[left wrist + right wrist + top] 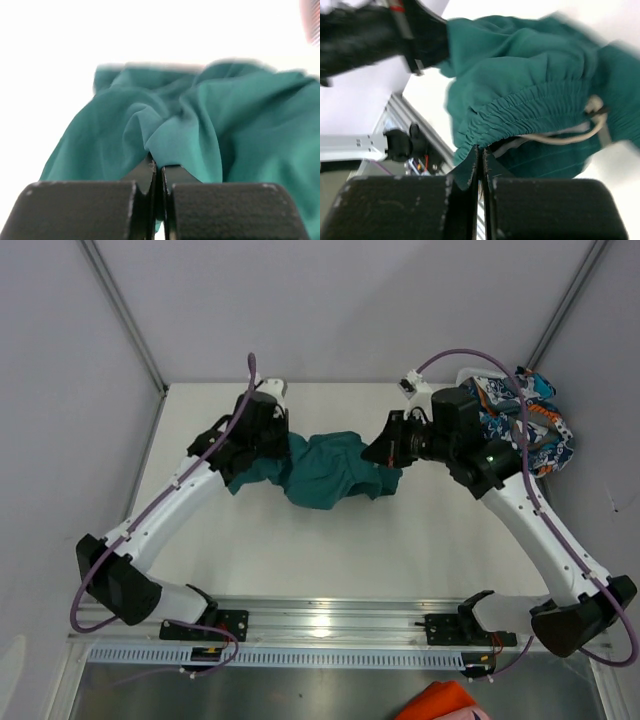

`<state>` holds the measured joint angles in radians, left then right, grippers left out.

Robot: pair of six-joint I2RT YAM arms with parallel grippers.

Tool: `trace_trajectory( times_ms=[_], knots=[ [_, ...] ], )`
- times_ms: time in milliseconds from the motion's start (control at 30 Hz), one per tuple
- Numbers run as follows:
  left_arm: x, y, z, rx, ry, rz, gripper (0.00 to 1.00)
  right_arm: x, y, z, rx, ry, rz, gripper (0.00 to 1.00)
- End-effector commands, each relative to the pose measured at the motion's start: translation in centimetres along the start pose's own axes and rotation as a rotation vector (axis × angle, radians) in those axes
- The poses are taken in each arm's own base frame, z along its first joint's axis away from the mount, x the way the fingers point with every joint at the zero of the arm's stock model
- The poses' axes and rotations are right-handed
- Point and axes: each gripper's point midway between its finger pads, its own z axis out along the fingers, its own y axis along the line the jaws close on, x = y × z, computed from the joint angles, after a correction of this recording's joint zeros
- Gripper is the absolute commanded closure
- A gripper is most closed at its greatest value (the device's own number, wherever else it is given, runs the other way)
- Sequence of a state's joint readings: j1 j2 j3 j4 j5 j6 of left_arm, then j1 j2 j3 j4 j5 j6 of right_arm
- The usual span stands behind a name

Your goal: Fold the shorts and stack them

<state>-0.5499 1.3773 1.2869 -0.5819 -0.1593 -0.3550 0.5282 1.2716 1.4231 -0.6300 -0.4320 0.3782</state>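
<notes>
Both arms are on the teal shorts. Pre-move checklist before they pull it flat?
1. Left fingers shut on a fold of the teal shorts: ok.
2. Right fingers shut on the waistband: ok.
3. Drawstring clear of the right fingers: ok.
4. Teal shorts flat on the table: not ok, bunched.
5. Printed shorts out of the way: ok, far right.
6. Single layer pinched: cannot tell.

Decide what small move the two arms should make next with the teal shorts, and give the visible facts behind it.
Probably draw the left gripper and the right gripper apart, lifting slightly, to stretch the cloth. Each is shut on the teal shorts, the right at the elastic waistband, yet the shorts lie bunched between them, too crumpled to fold.
</notes>
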Motion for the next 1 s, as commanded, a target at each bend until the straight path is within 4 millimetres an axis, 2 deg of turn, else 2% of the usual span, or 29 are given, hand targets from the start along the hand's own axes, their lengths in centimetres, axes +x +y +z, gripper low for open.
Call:
trace_trajectory(
  times_ms=[0, 33, 67, 100, 133, 167, 200, 233, 267, 333, 400, 467, 500, 533, 567, 600, 633, 667, 700, 733, 767, 800, 900, 967],
  knots=[
    [-3.8, 0.6, -2.0, -0.037, -0.012, 0.091, 0.99, -4.0, 0.1, -2.3, 0.021, -0.161, -0.017, 1.00],
    [-4.7, 0.0, -1.6, 0.028, 0.001, 0.088, 1.00, -4.9, -1.6, -2.7, 0.065, -0.188, 0.008, 1.00],
    [-6.0, 2.0, -0.8, 0.019, 0.009, 0.040, 1.00, -5.4, -2.4, -2.6, 0.079, -0.198, 0.025, 1.00],
    [-5.1, 3.1, 1.8, 0.008, 0.071, 0.005, 1.00, -5.5, -3.7, -2.0, 0.103, -0.194, 0.050, 1.00],
    [-5.5, 3.7, 2.8, 0.015, 0.083, -0.021, 0.90, -6.1, -5.3, -1.9, 0.138, -0.208, 0.082, 1.00],
    [-6.0, 5.5, 4.1, -0.022, 0.089, -0.047, 0.79, -6.2, -6.3, -1.5, 0.161, -0.206, 0.097, 1.00],
    [-4.2, 6.7, 7.0, -0.058, 0.165, -0.056, 0.63, -6.0, -7.7, -0.6, 0.193, -0.189, 0.119, 1.00],
    [-4.3, 7.4, 8.0, -0.083, 0.180, -0.063, 0.44, -5.9, -8.5, -0.3, 0.214, -0.183, 0.137, 1.00],
    [-4.3, 9.6, 8.3, -0.199, 0.206, -0.062, 0.39, -5.8, -9.3, -0.1, 0.234, -0.180, 0.150, 1.00],
    [-3.3, 11.6, 9.7, -0.322, 0.253, -0.067, 0.31, -5.2, -10.9, 0.5, 0.271, -0.174, 0.172, 1.00],
    [-3.5, 13.2, 9.3, -0.418, 0.240, -0.064, 0.21, -4.9, -11.8, 0.3, 0.291, -0.180, 0.186, 1.00],
    [-4.0, 13.6, 8.5, -0.436, 0.198, -0.082, 0.18, -4.4, -12.7, 0.2, 0.312, -0.180, 0.196, 1.00],
    [-4.3, 13.2, 8.3, -0.417, 0.179, -0.092, 0.13, -4.5, -13.1, -0.1, 0.323, -0.187, 0.198, 1.00],
    [-3.8, 12.9, 8.3, -0.398, 0.175, -0.100, 0.11, -4.3, -13.4, -0.1, 0.329, -0.184, 0.201, 1.00],
    [-4.5, 12.5, 7.7, -0.369, 0.125, -0.125, 0.11, -4.1, -13.6, -0.1, 0.336, -0.179, 0.201, 1.00],
    [-3.4, 11.9, 7.8, -0.326, 0.138, -0.140, 0.10, -3.9, -13.9, -0.1, 0.343, -0.177, 0.199, 1.00],
    [-3.8, 11.4, 7.7, -0.295, 0.108, -0.156, 0.10, -3.8, -14.0, -0.2, 0.348, -0.176, 0.198, 1.00],
    [-5.6, 10.7, 6.7, -0.254, 0.020, -0.193, 0.10, -3.6, -14.2, -0.1, 0.355, -0.170, 0.199, 1.00],
    [-2.6, 11.0, 7.2, -0.252, 0.067, -0.203, 0.10, -3.4, -14.3, -0.1, 0.356, -0.168, 0.192, 1.00],
    [-3.5, 10.3, 7.3, -0.201, 0.012, -0.218, 0.10, -3.2, -14.5, -0.1, 0.362, -0.162, 0.194, 1.00],
    [-4.0, 10.3, 6.5, -0.181, -0.026, -0.247, 0.10, -2.8, -14.8, -0.1, 0.369, -0.156, 0.195, 1.00],
    [-0.9, 10.3, 7.2, -0.156, 0.031, -0.265, 0.10, -2.6, -14.9, -0.1, 0.372, -0.153, 0.185, 1.00],
    [0.6, 9.3, 8.2, -0.051, 0.035, -0.314, 0.10, -1.5, -15.3, -0.3, 0.379, -0.140, 0.178, 1.00],
    [2.6, 8.4, 9.1, 0.013, 0.076, -0.338, 0.10, -1.0, -15.5, -0.2, 0.381, -0.142, 0.176, 1.00]
  ],
)
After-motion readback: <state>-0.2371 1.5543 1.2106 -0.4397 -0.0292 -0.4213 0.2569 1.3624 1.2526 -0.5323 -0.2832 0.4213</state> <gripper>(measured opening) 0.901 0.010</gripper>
